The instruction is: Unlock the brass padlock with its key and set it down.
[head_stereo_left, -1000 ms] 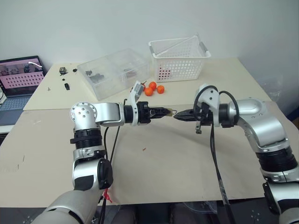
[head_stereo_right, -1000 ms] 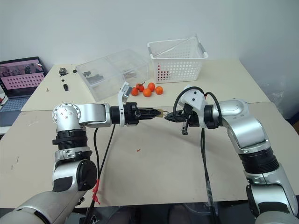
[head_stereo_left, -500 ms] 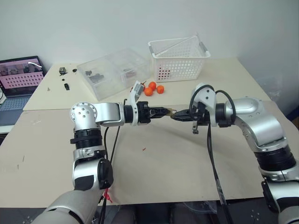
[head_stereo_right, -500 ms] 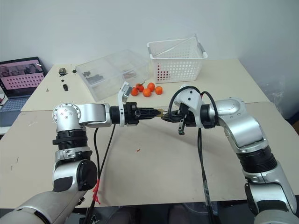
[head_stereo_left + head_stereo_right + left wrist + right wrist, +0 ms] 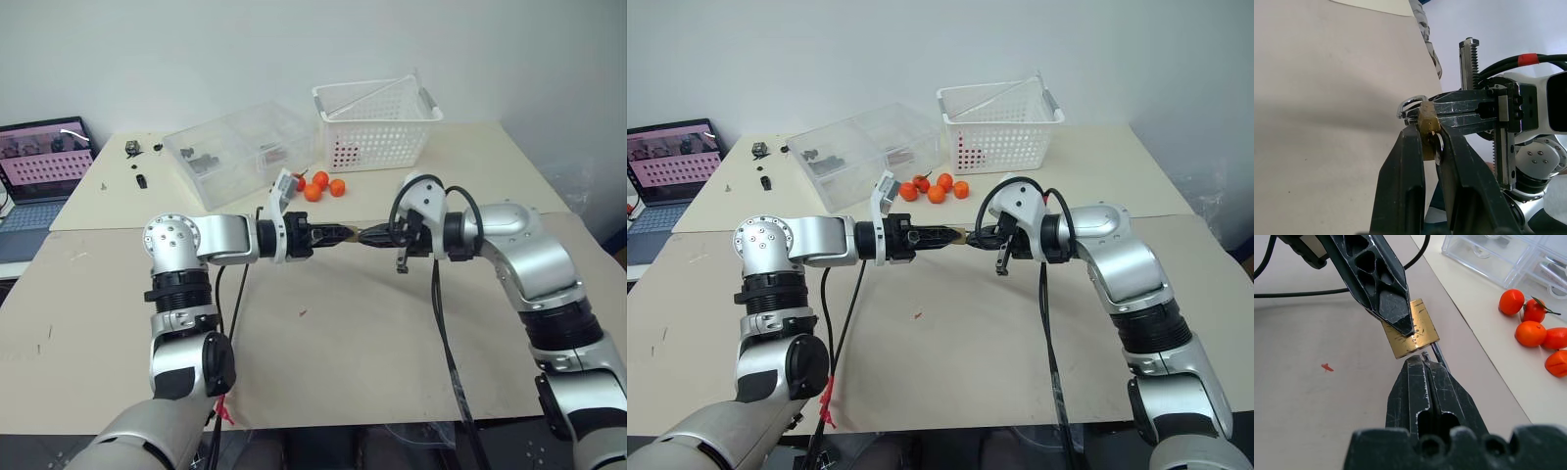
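The brass padlock (image 5: pixel 1410 329) hangs in the air above the table (image 5: pixel 392 323), pinched between the tips of the left gripper (image 5: pixel 1431 139), its silvery shackle (image 5: pixel 1409 104) poking out past the fingers. The right gripper (image 5: pixel 1425 363) meets it head-on, fingers pressed together with their tips right at the lock's edge, seemingly clamped on a thin metal piece. Beyond them lie small tomatoes, a clear box (image 5: pixel 235 147) and a white basket (image 5: pixel 377 119).

light: bright, even, diffuse | shadows: soft under arms on bench (image 5: pixel 392 323) | glare: none | focus: sharp, near wrist-view foregrounds blurred
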Robot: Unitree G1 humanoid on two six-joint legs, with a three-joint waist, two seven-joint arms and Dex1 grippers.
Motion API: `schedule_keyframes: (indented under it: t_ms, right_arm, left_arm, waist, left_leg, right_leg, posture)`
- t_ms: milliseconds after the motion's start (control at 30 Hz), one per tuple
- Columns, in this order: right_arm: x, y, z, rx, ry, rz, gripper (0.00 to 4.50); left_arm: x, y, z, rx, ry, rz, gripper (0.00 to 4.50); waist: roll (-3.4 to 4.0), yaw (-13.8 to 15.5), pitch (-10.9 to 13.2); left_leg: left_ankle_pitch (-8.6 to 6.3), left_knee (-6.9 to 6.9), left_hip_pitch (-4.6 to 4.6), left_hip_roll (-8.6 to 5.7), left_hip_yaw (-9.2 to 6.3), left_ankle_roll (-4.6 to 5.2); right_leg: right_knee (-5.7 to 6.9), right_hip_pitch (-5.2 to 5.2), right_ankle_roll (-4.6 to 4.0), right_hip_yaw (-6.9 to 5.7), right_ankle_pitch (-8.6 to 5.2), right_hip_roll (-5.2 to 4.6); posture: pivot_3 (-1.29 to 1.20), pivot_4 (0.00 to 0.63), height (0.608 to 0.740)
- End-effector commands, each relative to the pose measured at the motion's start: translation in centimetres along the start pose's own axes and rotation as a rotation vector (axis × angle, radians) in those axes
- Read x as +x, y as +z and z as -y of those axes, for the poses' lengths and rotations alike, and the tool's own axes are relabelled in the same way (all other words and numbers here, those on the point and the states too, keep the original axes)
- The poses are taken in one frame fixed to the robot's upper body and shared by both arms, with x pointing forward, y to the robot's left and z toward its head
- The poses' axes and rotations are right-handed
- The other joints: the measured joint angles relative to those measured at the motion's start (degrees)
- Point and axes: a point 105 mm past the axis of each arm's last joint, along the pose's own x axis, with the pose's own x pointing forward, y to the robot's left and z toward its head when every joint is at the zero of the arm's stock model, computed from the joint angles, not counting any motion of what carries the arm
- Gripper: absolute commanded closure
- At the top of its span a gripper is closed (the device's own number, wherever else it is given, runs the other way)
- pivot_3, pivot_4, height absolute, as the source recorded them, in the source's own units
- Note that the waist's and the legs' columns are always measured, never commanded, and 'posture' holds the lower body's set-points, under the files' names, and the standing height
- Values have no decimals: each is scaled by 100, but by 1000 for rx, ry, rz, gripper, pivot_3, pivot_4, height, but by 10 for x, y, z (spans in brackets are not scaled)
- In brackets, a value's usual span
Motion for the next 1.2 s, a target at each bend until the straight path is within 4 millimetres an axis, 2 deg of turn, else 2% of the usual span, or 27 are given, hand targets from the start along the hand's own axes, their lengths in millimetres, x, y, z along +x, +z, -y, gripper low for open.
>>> schedule_keyframes:
  t_ms: [33,433,667,833,967,1200]
  right_arm:
    - [-2,12,8,-58,-39,38,4436]
    - [1,9,20,-110,-126,35,4436]
    - [-13,9,24,-119,-132,7,4436]
    - [-29,6,18,-90,-80,-32,4436]
    - [-45,5,12,-46,-39,-55,4436]
    - [-52,28,-4,50,40,65,4436]
  left_arm:
    - [-4,6,12,38,-35,18,4481]
    - [-8,7,10,37,-29,30,4481]
    - [-9,8,7,31,-17,29,4481]
    - [-10,7,5,30,-11,23,4481]
    - [-18,2,-4,31,20,-3,4481]
    - [-44,-2,-20,39,95,-53,4481]
  waist:
    - [0,0,0]
    - [0,-5,0]
    - [0,-2,0]
    - [0,3,0]
    - [0,-4,0]
    - [0,-23,0]
  left_leg:
    - [0,0,0,0,0,0]
    - [0,-2,1,0,-1,-1]
    - [1,-2,0,0,-1,-3]
    - [0,-4,-1,0,2,0]
    - [-1,-5,0,0,2,0]
    - [-12,-8,9,7,-8,19]
  right_leg:
    - [0,0,0,0,0,0]
    - [1,-1,0,1,0,0]
    - [1,-1,0,1,0,-1]
    - [-1,-1,0,0,0,0]
    - [-3,0,0,1,0,0]
    - [6,-3,-1,10,0,7]
  posture:
    - [0,150,740]
    - [0,150,740]
    - [0,150,740]
    - [0,150,740]
    - [0,150,740]
    - [0,150,740]
